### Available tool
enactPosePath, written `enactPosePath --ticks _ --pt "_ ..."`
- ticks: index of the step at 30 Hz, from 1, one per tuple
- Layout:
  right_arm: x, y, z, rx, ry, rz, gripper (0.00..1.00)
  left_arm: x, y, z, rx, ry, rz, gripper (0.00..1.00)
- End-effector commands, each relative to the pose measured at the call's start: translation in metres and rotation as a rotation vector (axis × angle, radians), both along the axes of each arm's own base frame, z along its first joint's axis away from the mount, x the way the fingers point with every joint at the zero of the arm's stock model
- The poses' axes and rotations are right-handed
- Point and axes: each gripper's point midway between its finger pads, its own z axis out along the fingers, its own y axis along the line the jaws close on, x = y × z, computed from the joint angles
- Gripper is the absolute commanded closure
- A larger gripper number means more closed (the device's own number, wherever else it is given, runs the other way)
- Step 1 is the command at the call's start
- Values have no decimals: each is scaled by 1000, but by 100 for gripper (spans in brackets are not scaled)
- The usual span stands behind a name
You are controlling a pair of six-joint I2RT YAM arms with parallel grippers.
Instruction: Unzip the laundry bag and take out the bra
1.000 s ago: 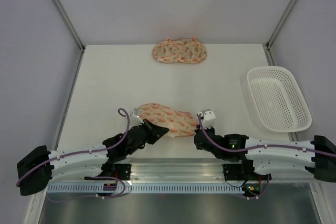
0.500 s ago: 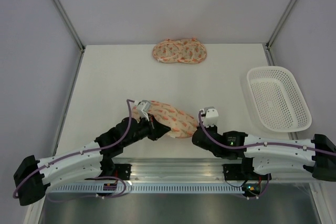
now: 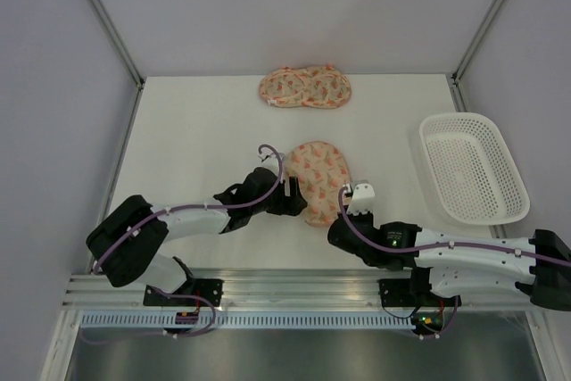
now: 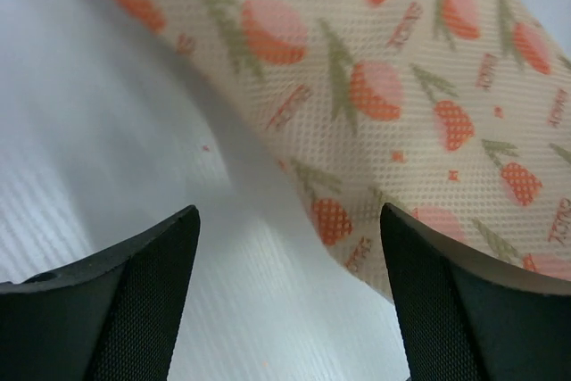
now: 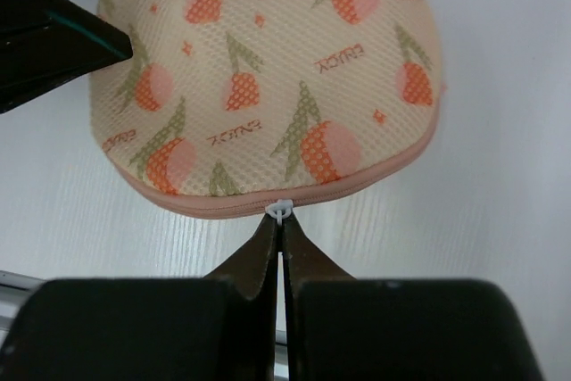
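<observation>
Your laundry bag (image 3: 319, 178) lies in the middle of the frame, not yet unzipped. Your right end effector (image 5: 279, 222) pinches the zipper pull (image 5: 281, 210) tight. Your left end effector (image 4: 287, 220) is wide open, holding nothing. You cannot see the bra yet.

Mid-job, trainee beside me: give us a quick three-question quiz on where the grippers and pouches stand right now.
1. Multiple choice: the right gripper is shut on A) nothing, B) the white zipper pull of the laundry bag, C) a fold of fabric.
2. True or false: the left gripper is shut.
3. Fill in: the second printed pouch lies near the table's ___ edge.
Key: 1 B; 2 false, its fingers stand apart; 3 far.
</observation>
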Motion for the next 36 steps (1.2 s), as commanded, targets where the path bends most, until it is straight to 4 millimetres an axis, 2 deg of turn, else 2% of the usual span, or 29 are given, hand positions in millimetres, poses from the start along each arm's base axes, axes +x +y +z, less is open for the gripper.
enactPosePath --ticks 1,4,5,7,8,11,13,17,23,24,27,29,31,32,34,35,36 --pt "0 18 -7 30 12 41 100 21 9 12 3 2 164 14" --pt "-7 30 -19 27 55 96 100 18 25 22 -26 45 282 12" --pt "-8 41 -18 66 61 121 100 10 35 14 2 94 317 12" --pt "-12 51 -25 82 82 174 100 -2 40 21 -63 168 369 12" --pt "-18 71 -21 161 102 230 100 -14 46 12 -71 212 380 12" --pt "-25 99 -19 277 123 323 100 -37 42 16 -230 319 396 12" --pt "-24 107 -23 301 135 343 100 -50 35 20 -321 389 391 12" --pt "-21 129 -14 398 117 392 100 -70 32 17 -414 490 385 12" --pt "-26 148 -11 498 134 478 100 -76 24 5 -480 579 404 13" --pt "-29 151 -13 503 144 493 100 -71 19 11 -540 580 415 13" --pt "-33 152 -18 507 158 509 100 -66 21 2 -564 567 481 14" --pt "-35 155 -17 523 159 527 99 -61 16 6 -574 557 485 16" --pt "-35 154 -19 517 160 528 100 -58 11 8 -587 549 475 34" --pt "-35 154 -19 508 160 529 100 -57 11 6 -589 549 479 55" --pt "-35 152 -22 480 169 530 100 -56 12 4 -590 543 491 73" --pt "-36 150 -25 463 178 531 100 -54 13 4 -589 539 497 86" --pt "-36 147 -29 426 195 525 100 -53 15 2 -585 531 510 92"
